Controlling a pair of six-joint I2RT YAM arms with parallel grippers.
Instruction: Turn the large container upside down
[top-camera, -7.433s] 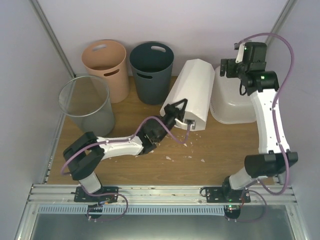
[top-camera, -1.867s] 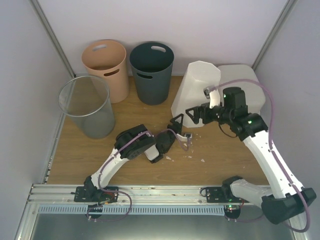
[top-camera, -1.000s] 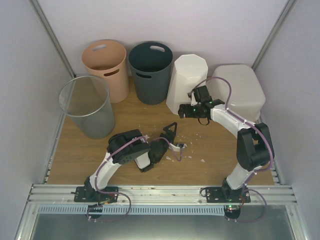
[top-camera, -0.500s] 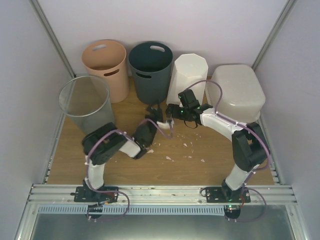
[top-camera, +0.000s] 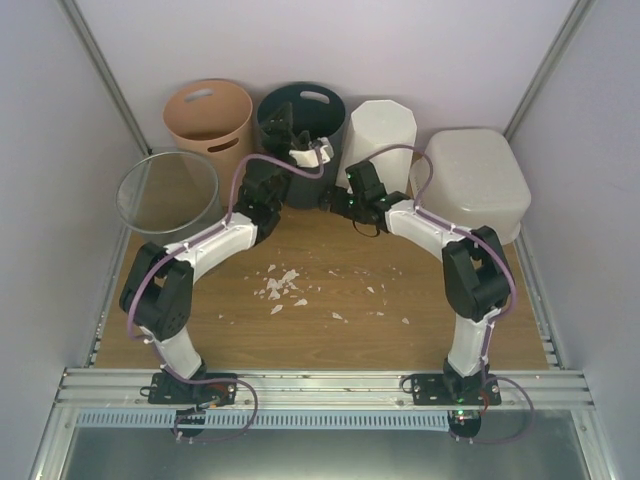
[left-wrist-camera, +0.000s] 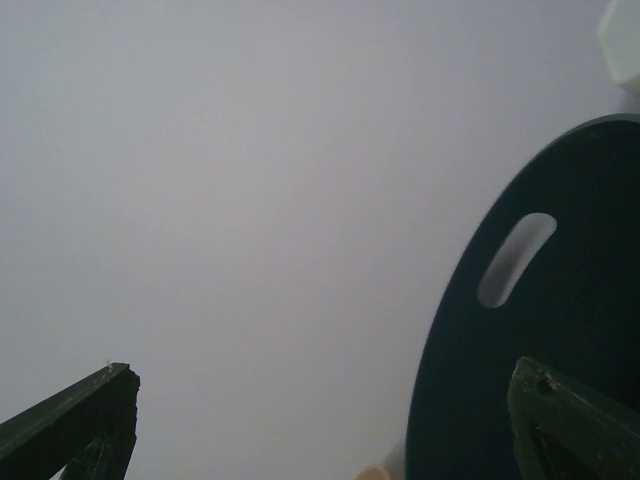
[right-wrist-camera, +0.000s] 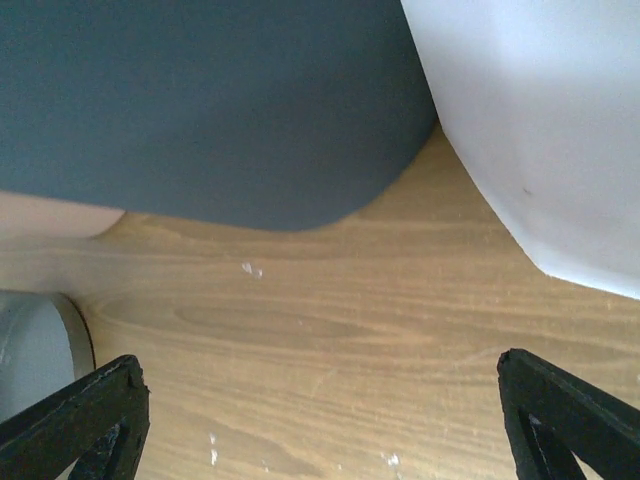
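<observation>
"Large container: where is it, and how will it handle?"

"It's at two o'clock on the desk, seemingly bottom-up, with a white faceted bin at its nine o'clock. The thin plastic is likely light, flexible and slick. Take it by the rolled rim."

"And the tools?"

"The left tool and right tool both gape wide and hold nothing. Neither touches it."

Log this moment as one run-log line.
task: large container looks bottom-up | left gripper: open, above dark bin | right gripper: open, empty, low by white bin
</observation>
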